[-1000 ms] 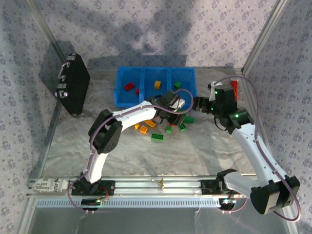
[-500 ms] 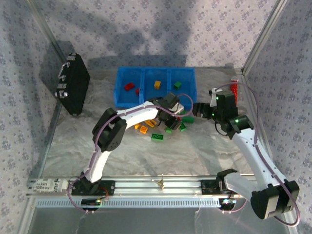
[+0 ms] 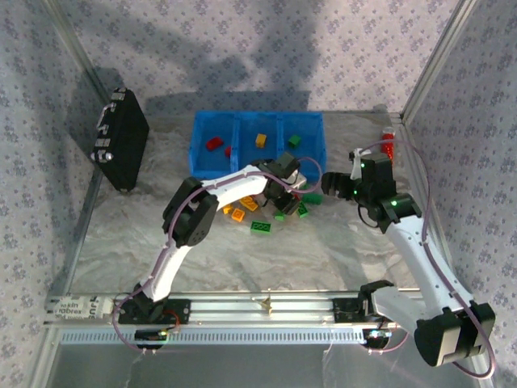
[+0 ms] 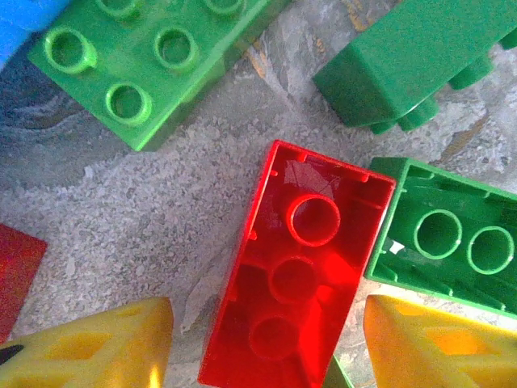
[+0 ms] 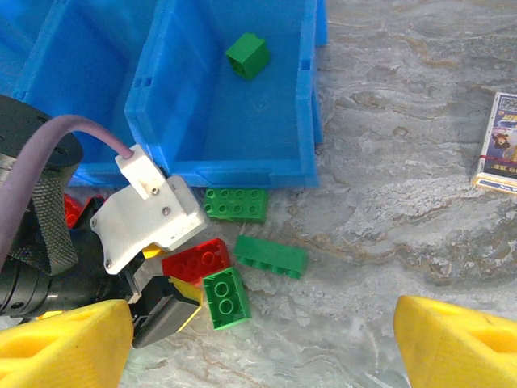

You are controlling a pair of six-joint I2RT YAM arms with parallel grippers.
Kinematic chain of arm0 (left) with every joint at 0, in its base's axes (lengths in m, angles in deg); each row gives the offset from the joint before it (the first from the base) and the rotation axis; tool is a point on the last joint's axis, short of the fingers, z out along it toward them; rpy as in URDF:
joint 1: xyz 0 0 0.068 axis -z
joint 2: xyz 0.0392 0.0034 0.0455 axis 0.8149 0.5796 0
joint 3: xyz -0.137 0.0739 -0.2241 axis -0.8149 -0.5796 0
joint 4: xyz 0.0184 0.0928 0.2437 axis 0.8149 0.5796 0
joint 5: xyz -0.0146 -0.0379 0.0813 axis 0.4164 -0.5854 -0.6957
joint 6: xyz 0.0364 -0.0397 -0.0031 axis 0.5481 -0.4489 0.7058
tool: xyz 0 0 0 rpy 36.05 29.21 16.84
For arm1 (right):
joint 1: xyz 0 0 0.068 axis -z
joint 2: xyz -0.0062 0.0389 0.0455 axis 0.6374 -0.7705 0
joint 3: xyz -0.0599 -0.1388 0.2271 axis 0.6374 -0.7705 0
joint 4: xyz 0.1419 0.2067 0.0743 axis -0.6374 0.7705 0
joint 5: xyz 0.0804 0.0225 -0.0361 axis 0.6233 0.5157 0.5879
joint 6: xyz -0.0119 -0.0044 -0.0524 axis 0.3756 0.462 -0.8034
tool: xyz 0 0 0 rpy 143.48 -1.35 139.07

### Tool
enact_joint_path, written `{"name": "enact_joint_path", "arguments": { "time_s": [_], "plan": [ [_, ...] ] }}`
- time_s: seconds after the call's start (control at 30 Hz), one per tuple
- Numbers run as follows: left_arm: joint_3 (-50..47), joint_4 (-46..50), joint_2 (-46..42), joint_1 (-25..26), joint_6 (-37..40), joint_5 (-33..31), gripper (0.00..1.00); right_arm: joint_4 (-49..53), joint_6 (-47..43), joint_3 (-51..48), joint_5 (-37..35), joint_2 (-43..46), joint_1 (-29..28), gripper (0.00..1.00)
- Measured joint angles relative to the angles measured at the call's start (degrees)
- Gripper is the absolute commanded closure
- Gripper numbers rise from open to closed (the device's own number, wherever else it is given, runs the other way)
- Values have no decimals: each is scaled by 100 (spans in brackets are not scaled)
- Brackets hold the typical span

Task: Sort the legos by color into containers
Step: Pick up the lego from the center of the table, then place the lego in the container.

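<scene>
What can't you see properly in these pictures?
- Top view: the left arm covers part of the lego pile, so hidden bricks cannot be counted.
- Left wrist view: a red piece is cut off by the left edge.
- Right wrist view: a printed card is cut off by the right edge, print too small to read.
- Top view: a red object by the right frame is too small to identify.

A black hard case [image 3: 121,139] with metal latches stands on edge at the far left of the table. The table's crinkled, grey marbled cover [image 3: 323,250] runs to a metal rail [image 3: 266,309] along the near edge. A small red object [image 3: 388,144] sits at the far right. In the right wrist view, a small printed pack [image 5: 498,142] lies flat on the cover. Floral-patterned walls [image 3: 266,48] close in the scene.
</scene>
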Motion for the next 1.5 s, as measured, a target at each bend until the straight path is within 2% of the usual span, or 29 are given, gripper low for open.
{"name": "enact_joint_path", "arguments": {
  "time_s": [0.2,0.3,0.7,0.87,0.97,1.07,1.13,1.23,1.3,1.33,1.37,1.4,1.43,1.47,1.5],
  "plan": [
    [22,105,50,-2,63,-48,60,-4,0,0,96,63,37,14],
    [22,114,50,-4,81,-111,65,-9,17,0,160,76,35,15],
    [-37,153,-249,-33,120,-273,68,-85,87,-26,343,85,35,15],
    [-656,59,-1165,-39,103,-321,68,-114,105,-26,409,101,35,15],
    [-1357,-216,-2055,-136,-57,-208,68,-122,105,-26,413,98,35,15],
    [-2133,-551,-2986,-623,-369,-2,68,-127,107,-24,452,96,35,15],
    [-2551,-767,-3517,-1257,-632,129,68,-131,109,-24,474,79,22,15],
    [-2739,-890,-3845,-2098,-861,153,69,-184,149,-24,494,-7,-44,15],
    [-2719,-946,-3851,-2413,-929,153,68,-227,170,-24,492,-76,-140,15],
    [-2667,-933,-3797,-2507,-933,164,67,-249,177,-24,492,-118,-195,15],
    [-2568,-892,-3705,-2570,-935,177,58,-262,192,-24,492,-155,-249,14],
    [-2396,-813,-3556,-2627,-942,170,28,-275,195,-22,490,-203,-315,13],
    [-2146,-715,-3346,-2691,-949,157,9,-278,199,-20,487,-251,-385,12],
    [-1921,-647,-3163,-2730,-951,122,1,-278,205,-20,487,-284,-439,11],
    [-1639,-555,-2933,-2774,-955,50,0,-275,208,-20,481,-319,-511,11]
  ]
}}
